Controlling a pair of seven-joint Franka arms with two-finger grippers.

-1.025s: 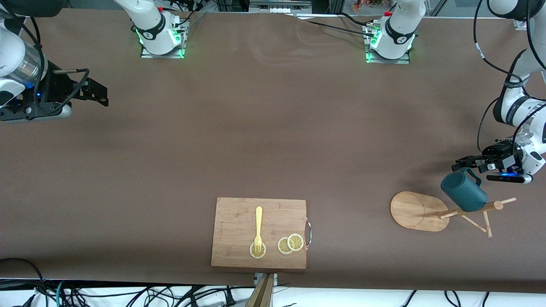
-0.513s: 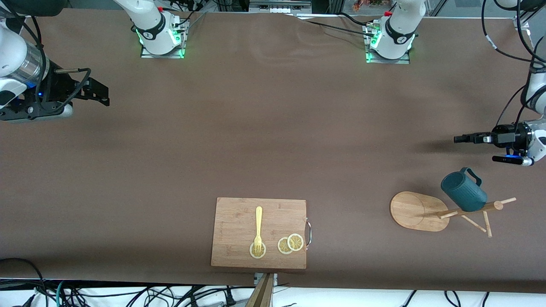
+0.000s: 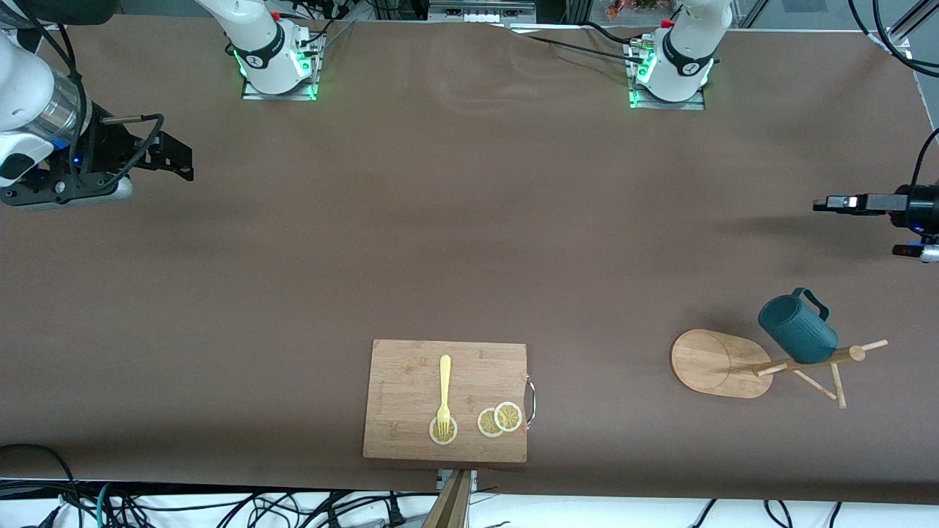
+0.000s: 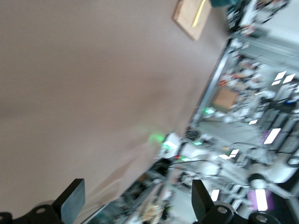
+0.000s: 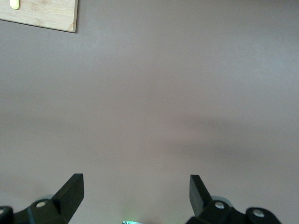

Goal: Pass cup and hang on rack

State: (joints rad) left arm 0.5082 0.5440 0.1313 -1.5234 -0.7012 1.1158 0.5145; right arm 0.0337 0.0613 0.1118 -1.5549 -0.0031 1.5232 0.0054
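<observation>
— Where's the cup (image 3: pixel 797 328)?
— Hung on a peg of the rack (image 3: pixel 763 364), at the left arm's end of the tabletop (image 3: pixel 455 242) — handle up.
— The claws?
— Left claw (image 3: pixel 832 203) spread wide, empty, over bare tabletop near the rack; right claw (image 3: pixel 174 158) likewise released, waiting at its own end.
</observation>
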